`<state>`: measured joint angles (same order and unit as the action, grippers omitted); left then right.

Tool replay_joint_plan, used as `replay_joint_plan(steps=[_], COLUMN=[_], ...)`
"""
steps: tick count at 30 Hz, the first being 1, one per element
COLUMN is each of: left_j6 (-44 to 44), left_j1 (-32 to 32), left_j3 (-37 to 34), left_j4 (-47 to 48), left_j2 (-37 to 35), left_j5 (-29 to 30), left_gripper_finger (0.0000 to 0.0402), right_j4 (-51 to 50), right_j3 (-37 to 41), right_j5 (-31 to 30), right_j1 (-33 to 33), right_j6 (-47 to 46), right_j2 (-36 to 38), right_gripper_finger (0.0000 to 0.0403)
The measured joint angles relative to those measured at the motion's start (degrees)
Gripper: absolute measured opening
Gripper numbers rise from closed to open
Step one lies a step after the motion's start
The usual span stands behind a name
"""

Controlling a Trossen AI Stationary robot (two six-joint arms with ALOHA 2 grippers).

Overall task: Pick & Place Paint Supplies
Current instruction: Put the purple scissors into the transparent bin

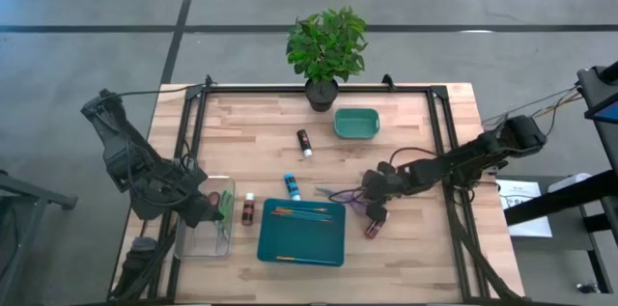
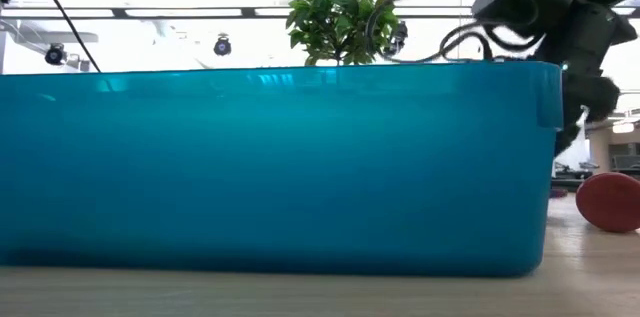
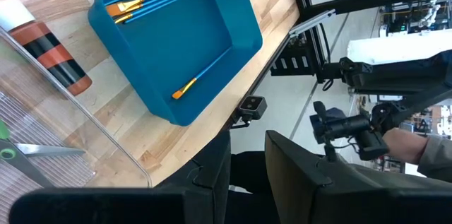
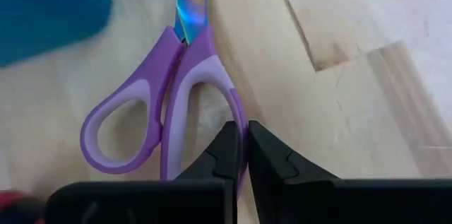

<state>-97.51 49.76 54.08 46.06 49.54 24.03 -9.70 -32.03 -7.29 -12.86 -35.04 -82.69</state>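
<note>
right gripper (image 4: 242,155) clamped on purple scissors (image 4: 166,104) handle, 3 o'clock of teal tray (image 1: 301,233); left gripper (image 3: 247,160) narrow, holding nothing.

Left arm: folded at the table's left edge, its wrist turned inward. Left gripper (image 1: 214,206): held well above the tabletop, its two dark fingers (image 3: 212,174) set slightly apart, nothing seen between them.

Right arm: stretched in from the right edge toward the table's middle, forearm angled downward. Right gripper (image 4: 244,155): lowered close to the tabletop, fingers brought together.
</note>
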Motion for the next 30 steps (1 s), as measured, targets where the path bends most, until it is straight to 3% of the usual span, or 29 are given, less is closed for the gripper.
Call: replay_joint_plan(steps=[9, 17, 21, 30], left_j6=[1.10, 1.64, 5.44, 15.63], left_j1=[0.00, -2.02, -6.24, -18.90], left_j3=[0.00, 0.00, 0.00, 0.00], left_j4=[-0.61, -5.91, -10.65, -21.18], left_j2=[-0.02, 0.65, 2.54, 9.78], left_j5=[0.90, 8.21, 8.17, 4.98], left_gripper_finger=[0.0098, 0.0098, 0.0098, 0.0098], right_j4=[0.63, 2.54, 1.56, -3.86], right_j3=[-0.09, -3.59, -8.89, -22.34], right_j5=[-2.70, -6.30, -8.02, -10.89], right_j1=[0.08, 0.11, 0.11, 0.66], right_j6=[-4.00, -4.23, -1.19, 8.28], right_j2=[11.66, 18.94, 18.14, 8.57], right_gripper_finger=[0.0009, 0.0008, 0.0008, 0.0008])
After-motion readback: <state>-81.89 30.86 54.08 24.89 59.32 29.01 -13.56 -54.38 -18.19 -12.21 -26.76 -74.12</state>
